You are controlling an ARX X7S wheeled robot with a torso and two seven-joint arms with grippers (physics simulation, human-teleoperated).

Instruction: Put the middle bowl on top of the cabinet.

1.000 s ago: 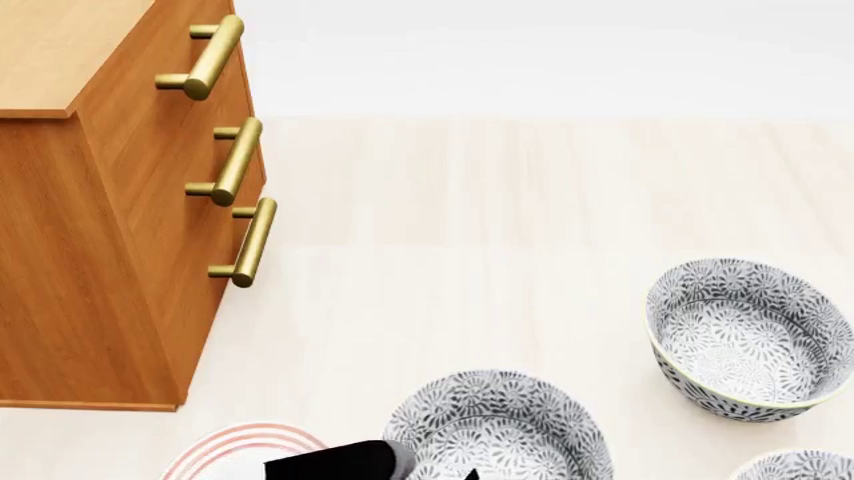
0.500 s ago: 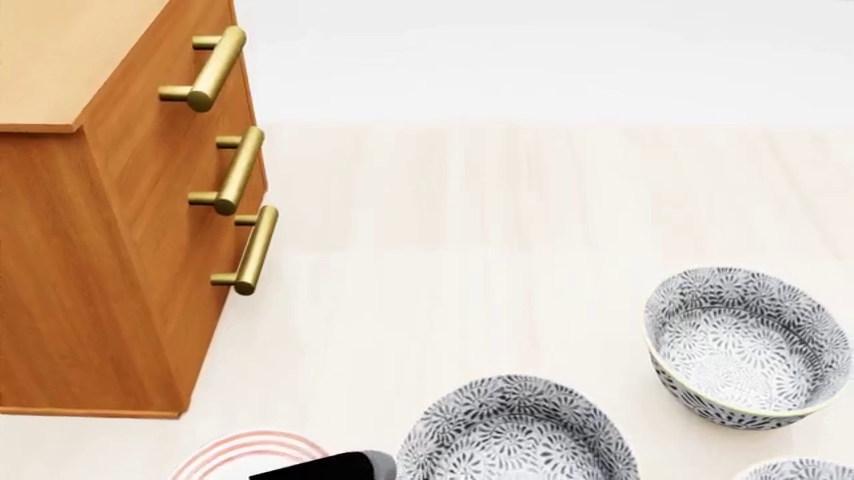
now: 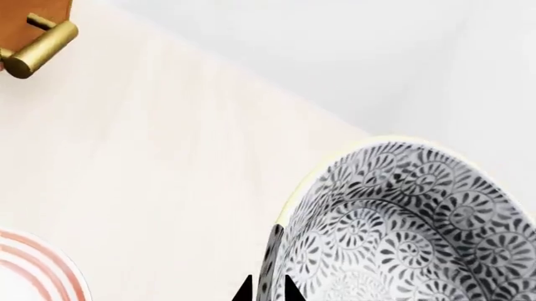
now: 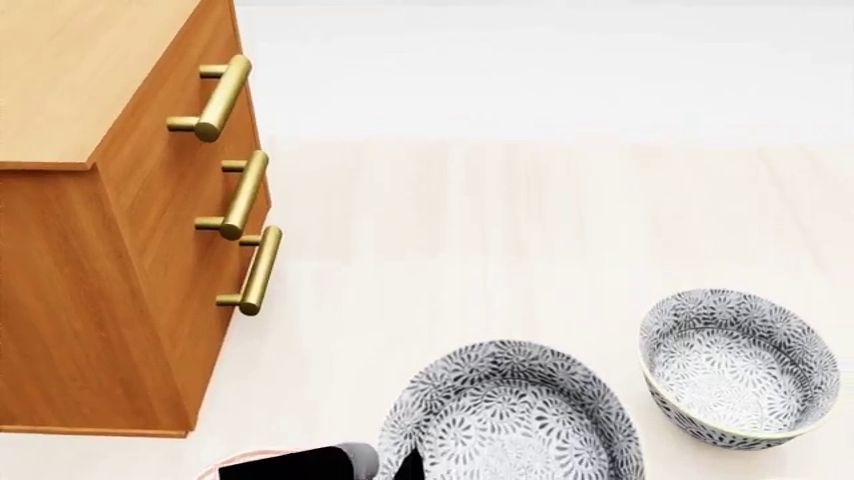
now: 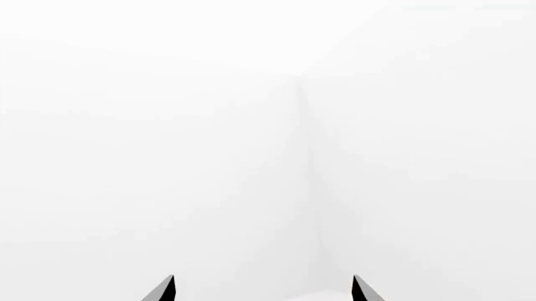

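Note:
The middle bowl (image 4: 514, 420) is a deep white bowl with a dense grey-black floral pattern, at the bottom centre of the head view. My left gripper (image 4: 400, 468) is shut on its near-left rim. In the left wrist view one finger is inside and one outside the wall of the bowl (image 3: 402, 226), with the left gripper (image 3: 266, 293) pinching the rim. The cabinet (image 4: 80, 280) stands at the left, orange-brown with a lighter top and brass bar handles (image 4: 220, 98). My right gripper (image 5: 263, 288) is open, facing only white walls.
A look-alike bowl (image 4: 737, 370) rests on the pale floor to the right of the held one. A white plate with red rings (image 3: 34, 269) lies on the floor near the cabinet's foot. A brass handle (image 3: 42, 49) shows in the left wrist view.
The held bowl now shows larger and higher in the head view. The cabinet and the right bowl have slid down the frame, more cabinet top shows, and the third bowl has left the view.

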